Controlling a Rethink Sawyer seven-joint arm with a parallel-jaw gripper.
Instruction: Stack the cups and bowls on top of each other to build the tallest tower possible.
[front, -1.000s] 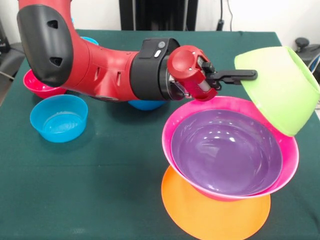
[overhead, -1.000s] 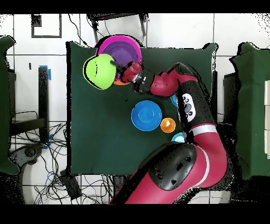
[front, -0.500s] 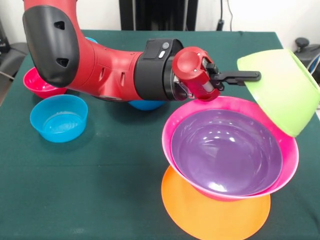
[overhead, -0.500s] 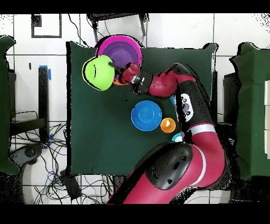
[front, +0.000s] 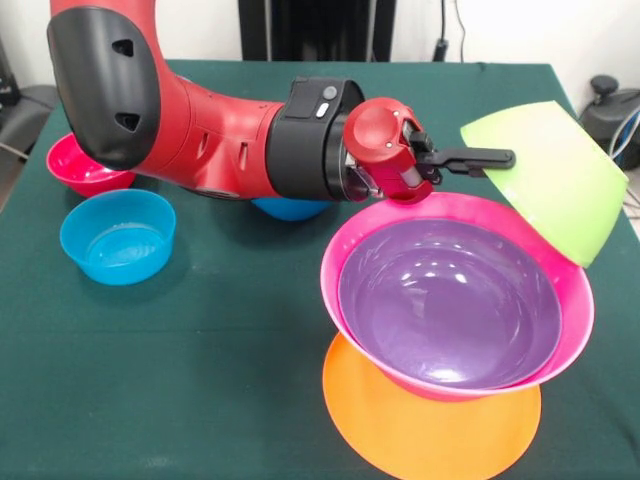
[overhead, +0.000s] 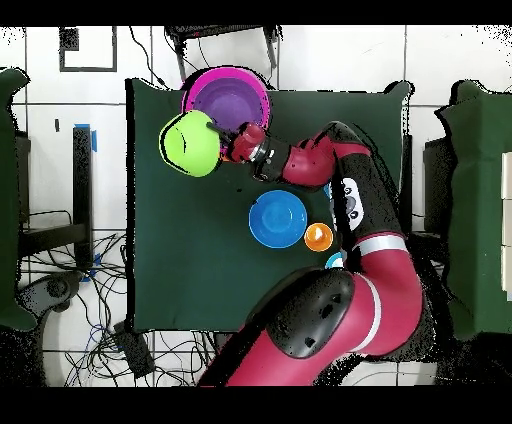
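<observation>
Gripping the tilted green bowl (front: 548, 180) by its rim, the jaws (front: 497, 157) hold it beside the tower (front: 455, 300); an off-centre release could topple it onto the counter (front: 200, 360).

Front cam close, low across the desk (front: 200, 350); overhead cam high, straight down, both sharing the desk.

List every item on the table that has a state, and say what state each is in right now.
Glossy green plastic bowl: tilted, held at its rim, off the table.
Gripper: jaws shut on the green bowl's rim.
Purple plastic bowl: upright, nested in the pink one.
Pink plastic bowl: upright on the orange base.
Large orange bowl: upside down.
Small light blue bowl: upright, empty.
</observation>
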